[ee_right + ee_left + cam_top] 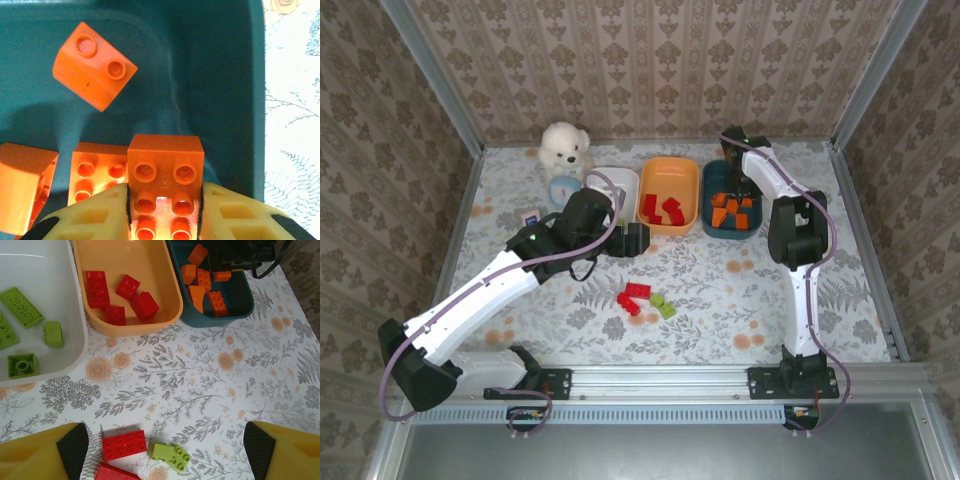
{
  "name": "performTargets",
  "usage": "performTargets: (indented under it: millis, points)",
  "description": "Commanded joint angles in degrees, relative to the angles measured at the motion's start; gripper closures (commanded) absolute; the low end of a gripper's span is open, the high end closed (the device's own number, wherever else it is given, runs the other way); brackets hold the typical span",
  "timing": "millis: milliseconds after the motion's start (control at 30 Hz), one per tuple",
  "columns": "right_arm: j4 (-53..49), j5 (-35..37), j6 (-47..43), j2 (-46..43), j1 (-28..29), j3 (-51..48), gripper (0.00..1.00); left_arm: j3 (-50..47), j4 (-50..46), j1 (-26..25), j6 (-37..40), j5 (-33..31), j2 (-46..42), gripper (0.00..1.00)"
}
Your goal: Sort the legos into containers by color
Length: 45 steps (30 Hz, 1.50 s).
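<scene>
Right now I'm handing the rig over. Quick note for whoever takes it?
Left hand: open, empty, by the loose bricks.
Right hand: shut on an orange brick over the teal dish.
Done: green bricks in the white dish, red bricks in the orange dish, orange bricks in the teal dish.
Left: release the held brick, then sort the two loose reds and the loose greens lying on the table.

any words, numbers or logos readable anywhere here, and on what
None can be read.
The face of the blue clock is too small for digits.
The studs of the orange brick in the right gripper show no legible mark.
</scene>
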Motion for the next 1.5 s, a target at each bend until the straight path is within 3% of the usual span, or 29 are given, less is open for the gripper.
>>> performTargets:
  millis: [0, 300, 567, 867, 1100, 1300, 1467]
  points:
    - [-2.8, 0.7, 0.9, 1.6, -0.3, 2.1, 0.65, -0.1, -0.6, -0.3, -0.1, -0.5, -0.4, 0.15]
    - [-1.6, -4.0, 1.5, 0.9, -0.3, 3.5, 0.49, -0.6, -1.1, -0.2, 0.0, 0.1, -0.2, 0.15]
    - [-0.4, -5.3, 0.9, -5.0, -0.2, 4.1, 0.4, -2.2, -2.5, -0.1, 1.4, 0.5, -0.8, 0.15]
    - [4.0, -10.3, -2.0, -20.3, 2.4, 0.4, 0.39, -2.5, -4.4, 0.1, 4.5, 1.1, -0.2, 0.16]
    - [8.8, -16.8, -1.3, -40.6, 8.4, -16.5, 0.39, -2.1, -7.4, -2.1, 12.5, 6.7, 3.9, 0.21]
    - [17.8, -31.2, 3.6, -63.8, 14.0, -43.0, 0.38, -3.7, -7.0, -8.8, 17.2, 9.2, 10.0, 0.26]
    - [16.6, -39.9, 9.2, -80.9, 16.2, -54.1, 0.34, -1.2, -7.5, -16.0, 22.7, 9.4, 17.8, 0.29]
